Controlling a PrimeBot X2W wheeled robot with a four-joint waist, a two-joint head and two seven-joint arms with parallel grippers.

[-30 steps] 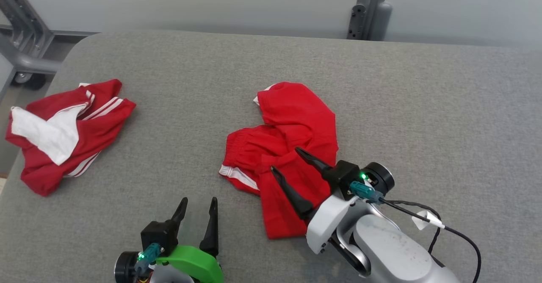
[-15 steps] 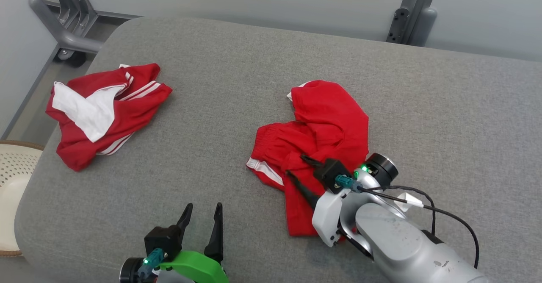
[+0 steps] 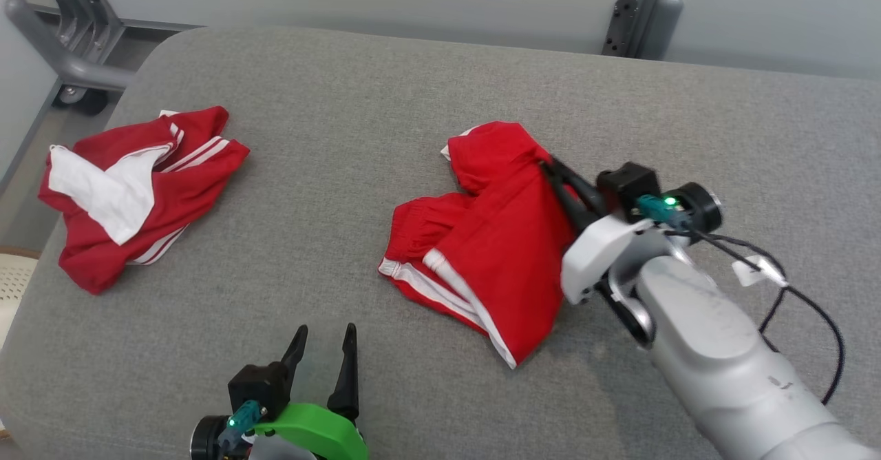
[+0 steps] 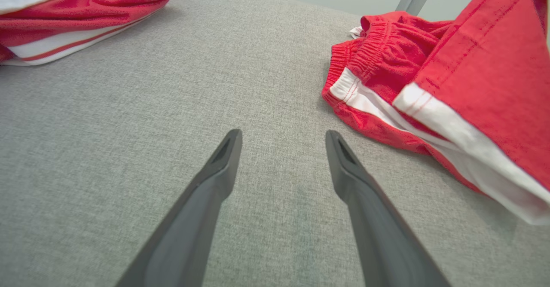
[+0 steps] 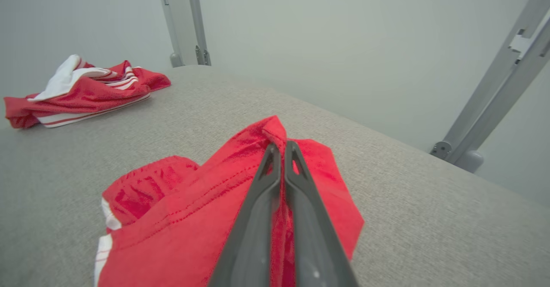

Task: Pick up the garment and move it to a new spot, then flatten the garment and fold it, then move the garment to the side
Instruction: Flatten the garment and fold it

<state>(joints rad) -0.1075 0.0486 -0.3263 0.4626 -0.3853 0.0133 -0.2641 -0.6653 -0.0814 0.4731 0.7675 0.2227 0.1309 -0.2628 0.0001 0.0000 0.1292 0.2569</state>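
Now, right end effector (image 3: 549,167) pinching red garment (image 3: 495,260) (partly lifted)

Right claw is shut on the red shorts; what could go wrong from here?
1. The right claw pinches only a thin fold of the red shorts; it might slip out during lifting.
2. The shorts drape bunched from that one point, so they may land crumpled.
3. The left claw is open and apart, giving no support.
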